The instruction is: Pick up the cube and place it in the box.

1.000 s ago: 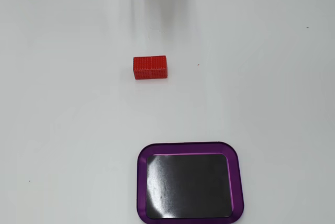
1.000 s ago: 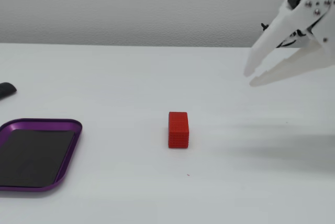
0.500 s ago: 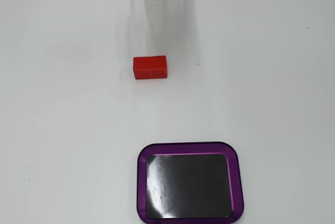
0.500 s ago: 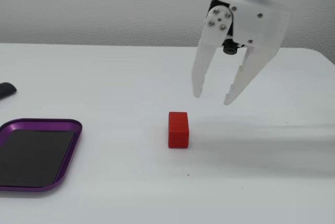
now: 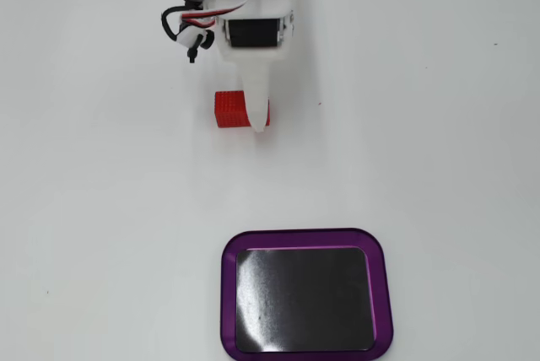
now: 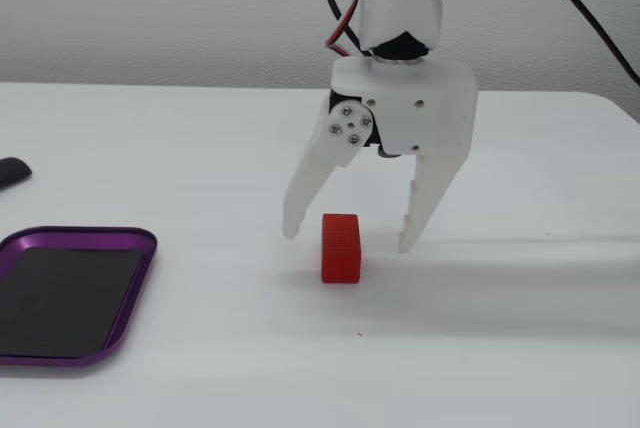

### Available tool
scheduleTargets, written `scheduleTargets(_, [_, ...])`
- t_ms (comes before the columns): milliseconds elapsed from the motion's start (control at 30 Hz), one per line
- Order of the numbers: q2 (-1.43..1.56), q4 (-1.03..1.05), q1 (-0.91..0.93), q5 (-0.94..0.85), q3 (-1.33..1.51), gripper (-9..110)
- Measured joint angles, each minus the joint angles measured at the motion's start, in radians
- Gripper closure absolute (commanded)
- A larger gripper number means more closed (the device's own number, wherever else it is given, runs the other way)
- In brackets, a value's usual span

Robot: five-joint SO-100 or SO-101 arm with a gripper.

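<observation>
I see the end effector [image 6: 348, 238] spread wide above the white worktop [image 6: 520, 348], its two white fingers straddling the cube [image 6: 340, 247] — the red block stands between the fingertips, touching neither. In a fixed view from above, one finger [image 5: 256, 104] crosses the right part of the cube [image 5: 229, 109], so the block sits mostly to the left of that finger there. The cube rests on the worktop. The box [image 5: 381, 270] lies well apart — toward the bottom of that view, and at the far left [image 6: 135, 278] in the side-on fixed view.
</observation>
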Motion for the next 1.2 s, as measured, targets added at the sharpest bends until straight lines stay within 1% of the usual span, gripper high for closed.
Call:
scheduleTargets(167, [-0.005, -0.060, 0.040, -0.029, 0.000, 71])
scheduleTargets(367, [-0.006, -0.072, 0.078, -0.046, 0.006, 71])
scheduleTargets(633, [-0.005, -0.204, 0.098, -0.092, 0.153, 71])
scheduleTargets(767, [-0.002, -0.227, 0.100, -0.081, 0.176, 71])
scheduleTargets(800, [-0.002, -0.227, 0.098, -0.081, 0.178, 72])
scheduleTargets(867, [-0.002, -0.227, 0.098, -0.081, 0.178, 79])
scheduleTargets(1000, [-0.002, -0.227, 0.098, -0.083, 0.178, 102])
scheduleTargets(1200, [0.000, -0.229, 0.097, -0.081, 0.173, 102])
